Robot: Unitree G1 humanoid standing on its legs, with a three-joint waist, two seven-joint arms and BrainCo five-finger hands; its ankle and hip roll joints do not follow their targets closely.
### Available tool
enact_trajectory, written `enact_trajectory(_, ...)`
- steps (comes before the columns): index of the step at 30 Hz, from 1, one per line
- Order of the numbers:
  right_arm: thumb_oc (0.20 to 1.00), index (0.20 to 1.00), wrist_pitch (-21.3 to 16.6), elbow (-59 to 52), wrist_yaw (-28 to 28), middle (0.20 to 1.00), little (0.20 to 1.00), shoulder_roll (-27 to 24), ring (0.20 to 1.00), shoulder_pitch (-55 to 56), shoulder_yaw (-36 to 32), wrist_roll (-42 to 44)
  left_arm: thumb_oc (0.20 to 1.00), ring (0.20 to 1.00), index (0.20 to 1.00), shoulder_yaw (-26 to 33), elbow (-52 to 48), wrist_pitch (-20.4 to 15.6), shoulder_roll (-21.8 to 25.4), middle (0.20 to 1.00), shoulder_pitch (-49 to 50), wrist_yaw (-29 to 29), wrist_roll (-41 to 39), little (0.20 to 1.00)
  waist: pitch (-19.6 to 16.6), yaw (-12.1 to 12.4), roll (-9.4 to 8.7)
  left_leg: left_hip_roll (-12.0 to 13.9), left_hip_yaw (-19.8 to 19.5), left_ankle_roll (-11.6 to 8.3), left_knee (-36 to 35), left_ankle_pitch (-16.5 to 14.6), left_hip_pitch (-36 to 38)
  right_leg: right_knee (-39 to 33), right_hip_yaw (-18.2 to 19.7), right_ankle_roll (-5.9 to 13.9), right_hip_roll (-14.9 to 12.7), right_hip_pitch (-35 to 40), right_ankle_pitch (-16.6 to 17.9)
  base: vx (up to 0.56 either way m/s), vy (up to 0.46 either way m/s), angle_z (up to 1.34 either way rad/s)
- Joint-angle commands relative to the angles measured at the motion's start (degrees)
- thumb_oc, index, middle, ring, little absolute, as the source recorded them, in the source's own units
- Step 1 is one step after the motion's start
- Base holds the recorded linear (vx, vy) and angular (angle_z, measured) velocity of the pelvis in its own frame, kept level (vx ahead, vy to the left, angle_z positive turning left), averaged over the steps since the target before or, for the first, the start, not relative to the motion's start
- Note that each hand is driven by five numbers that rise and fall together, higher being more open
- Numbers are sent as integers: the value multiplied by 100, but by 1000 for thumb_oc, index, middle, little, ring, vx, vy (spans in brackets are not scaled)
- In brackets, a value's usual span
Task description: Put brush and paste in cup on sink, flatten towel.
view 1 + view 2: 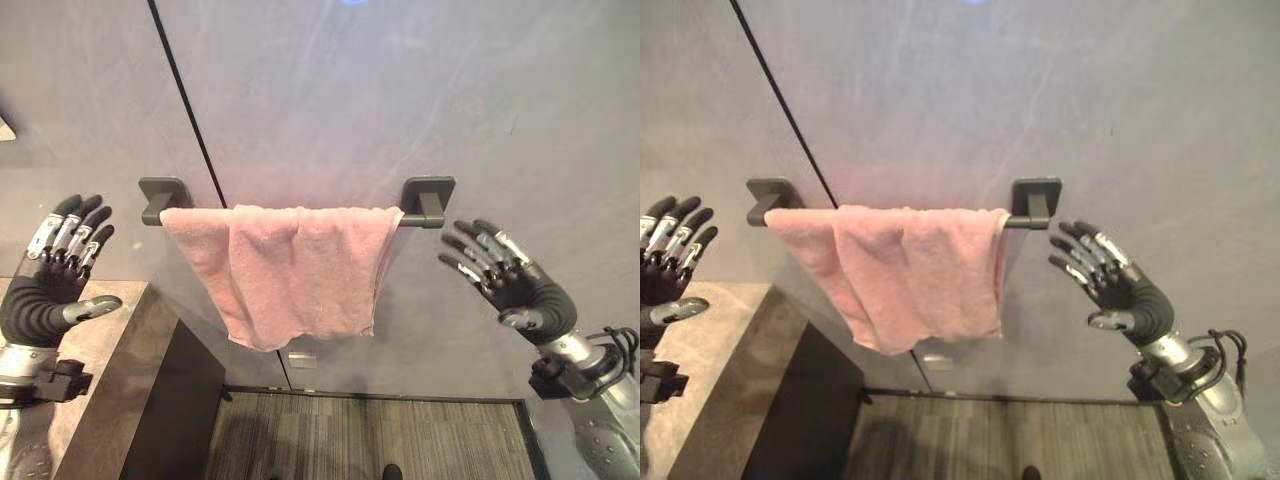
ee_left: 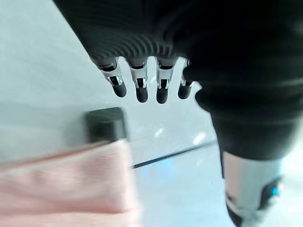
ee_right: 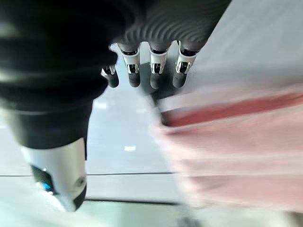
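Where the dark rail (image 1: 415, 220) was fixed across the grey wall (image 1: 400, 90), a pink towel (image 1: 290, 270) hung over it, bunched and uneven. Its cloth was gathered in folds along the bar, with one layer lying over another and the lower edge dropping deepest towards the left and rising towards the right. The towel ran from just beside the left bracket (image 1: 160, 195) to just short of the right bracket (image 1: 428, 195), leaving a short bare length of bar at the right end.

The left hand (image 1: 45, 290) was raised to the left of the towel, apart from it, with fingers straight and spread and the thumb held out; it grasped nothing. In the left wrist view its fingers (image 2: 141, 87) pointed towards the wall above the bracket and the towel's end, clear of both.

The right hand (image 1: 510, 275) was raised to the right of the towel, beyond the right bracket, likewise released, fingers extended and fanned towards the cloth without touching it. The right wrist view showed its fingers (image 3: 156, 71) short of the bracket and the towel's edge.

A stone-coloured countertop (image 1: 110, 370) stood below the left hand, and dark striped flooring (image 1: 370, 440) lay beneath the towel.
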Motion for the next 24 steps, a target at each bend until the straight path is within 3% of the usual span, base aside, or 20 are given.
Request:
enact_trajectory(1,1000,1000,-58,-416,234,1000,1000,199,1000,-716,709,467,1000,1000,1000,-158,-229,-235,407,1000,-342,-222,-246,1000,-31,53,-442,250,222,-116,43,-124,166,-12,-133,414,-796,-122,578,1,1,-3)
enact_trajectory(2,1000,1000,-64,-403,236,1000,1000,198,1000,-734,716,466,1000,1000,1000,-155,-227,-235,405,1000,-348,-218,-241,1000,-18,51,-441,251,225,-116,43,-125,173,-12,-131,414,-796,-116,578,2,0,-4)
enact_trajectory(8,1000,1000,-181,207,-148,1000,1000,1335,1000,-2194,1936,519,1000,1000,1000,-1250,-213,-279,-461,1000,-1217,-31,-67,1000,17,85,-419,278,330,-75,43,-181,310,-12,-4,322,-757,-114,541,7,-1,-3)
enact_trajectory(12,1000,1000,-221,374,-263,1000,1000,1563,1000,-2640,2279,433,1000,1000,1000,-1536,-190,-310,-678,1000,-1492,93,-41,1000,37,85,-406,288,398,-58,43,-194,366,-12,68,303,-717,-157,532,10,-7,-4)
enact_trajectory(19,1000,1000,-198,530,-350,1000,1000,1653,1000,-3127,2642,283,1000,1000,1000,-1763,-223,-354,-538,1000,-1772,223,145,1000,55,80,-374,318,487,-50,43,-178,353,-12,177,300,-669,-270,529,13,-2,-12)
enact_trajectory(24,1000,1000,-232,591,-400,1000,1000,1671,1000,-3219,2662,200,1000,1000,1000,-1505,-336,-465,-359,1000,-1691,306,409,1000,46,101,-358,314,507,-40,43,-194,365,-12,212,300,-648,-302,524,17,0,-11)
